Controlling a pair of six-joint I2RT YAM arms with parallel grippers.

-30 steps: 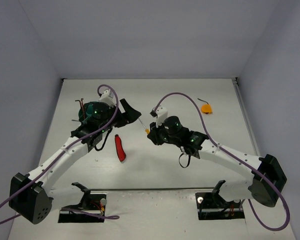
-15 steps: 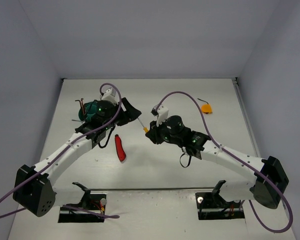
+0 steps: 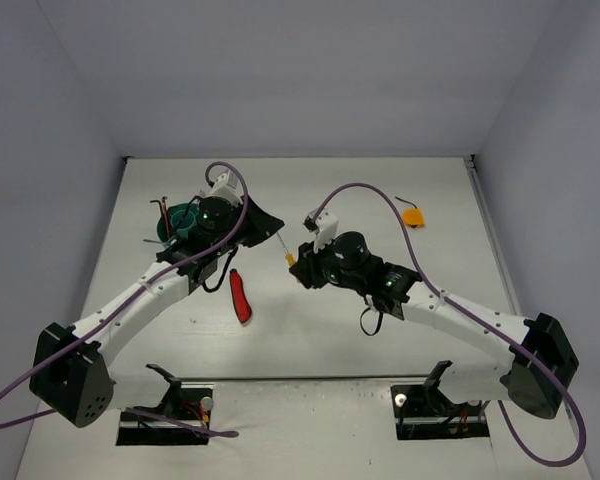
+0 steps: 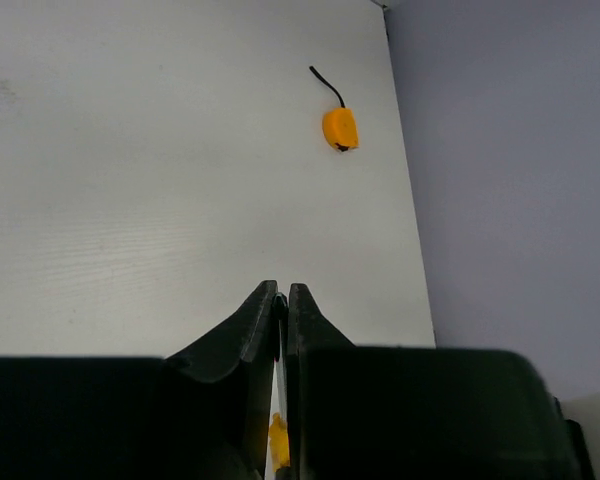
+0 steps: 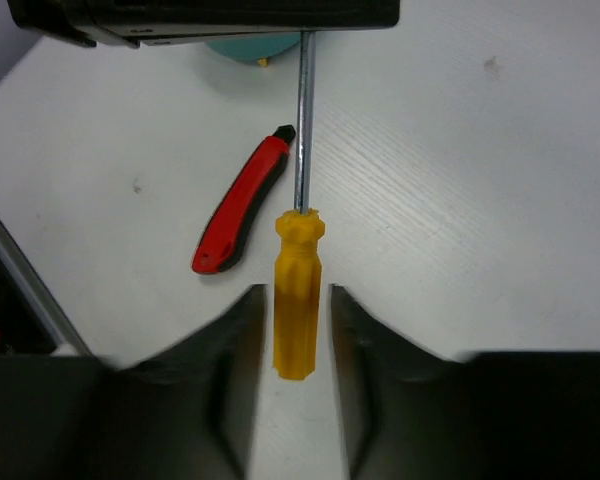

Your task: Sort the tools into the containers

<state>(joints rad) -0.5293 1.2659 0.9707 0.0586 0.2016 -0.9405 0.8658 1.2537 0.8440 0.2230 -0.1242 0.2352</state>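
An orange-handled screwdriver (image 5: 296, 300) hangs level above the table between the two arms. My left gripper (image 4: 280, 295) is shut on its silver shaft (image 5: 302, 120). My right gripper (image 5: 295, 293) stands open, with a gap on each side of the orange handle. In the top view the screwdriver (image 3: 286, 251) spans from the left gripper (image 3: 270, 229) to the right gripper (image 3: 298, 266). The teal tub (image 3: 183, 216) sits just behind the left wrist, mostly hidden by it. A red-and-black folding knife (image 3: 241, 297) lies on the table below the handover.
Dark hex keys (image 3: 162, 206) stick up at the tub's far left. A small orange tool with a black tail (image 3: 413, 216) lies at the back right, also seen from the left wrist as an orange tool (image 4: 340, 128). The right wall runs close beside it.
My left gripper has closed on the screwdriver's shaft. My right gripper has opened off the orange handle. Both arms have barely moved.
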